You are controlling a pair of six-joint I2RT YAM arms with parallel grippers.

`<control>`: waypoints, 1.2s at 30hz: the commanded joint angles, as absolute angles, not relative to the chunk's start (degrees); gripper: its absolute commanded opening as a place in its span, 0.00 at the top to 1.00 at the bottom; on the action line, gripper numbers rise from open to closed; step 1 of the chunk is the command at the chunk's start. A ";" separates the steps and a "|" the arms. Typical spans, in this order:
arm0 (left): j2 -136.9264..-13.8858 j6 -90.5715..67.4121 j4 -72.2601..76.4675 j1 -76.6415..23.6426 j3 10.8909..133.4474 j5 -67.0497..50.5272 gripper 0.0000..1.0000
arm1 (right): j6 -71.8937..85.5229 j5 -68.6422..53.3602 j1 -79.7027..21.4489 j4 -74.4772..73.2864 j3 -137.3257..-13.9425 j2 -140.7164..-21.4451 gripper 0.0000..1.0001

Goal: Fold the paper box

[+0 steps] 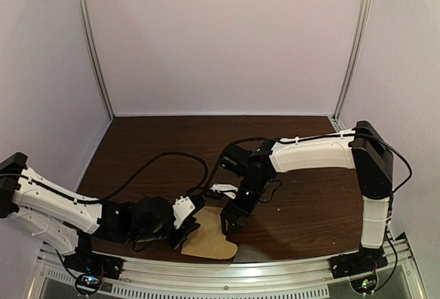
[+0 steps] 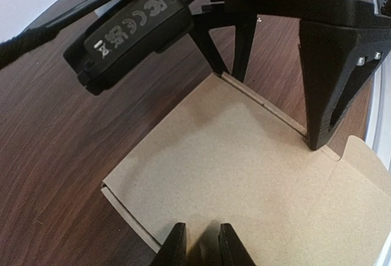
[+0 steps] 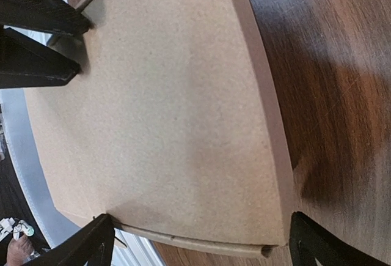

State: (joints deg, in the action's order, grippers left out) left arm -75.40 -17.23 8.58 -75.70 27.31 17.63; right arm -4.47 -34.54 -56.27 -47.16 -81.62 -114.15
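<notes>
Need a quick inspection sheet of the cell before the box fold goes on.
Surface: dark wood table, no damage seen.
Job's things: cardboard box, mostly folded, one flap still out, near the front edge.
Clutter: one tiny pale speck.
Grippers: left gripper fingers nearly together at the box edge, grip unclear; right gripper open, tips on the opposite edge.
Cables: black cable loops over the table.
Surroundings: pale walls, metal rail.

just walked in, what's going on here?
Both arms are on a mostly folded brown cardboard box lying near the front edge of the dark wooden table. The right gripper is open, its fingers set at one edge. The left gripper meets the opposite edge with fingers nearly together; whether it grips is unclear. One flap is still out.
</notes>
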 commanded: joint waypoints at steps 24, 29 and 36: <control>-43.62 -18.26 -7.58 -75.69 23.78 29.92 0.66 | -9.54 -13.58 -56.36 -49.37 -82.55 -101.67 0.00; -41.42 -28.10 -16.08 -75.76 23.35 40.03 0.61 | -13.38 -18.25 -53.73 -45.83 -84.61 -101.63 0.00; -37.39 -54.20 -45.28 -75.72 28.48 66.69 0.42 | -22.71 -32.50 -50.71 -53.02 -98.29 -108.86 0.17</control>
State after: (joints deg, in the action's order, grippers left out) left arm -39.16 -36.53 -26.30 -75.70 24.77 49.56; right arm -16.47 -25.30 -50.94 -49.28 -90.02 -104.88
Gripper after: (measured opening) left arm 0.550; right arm 0.911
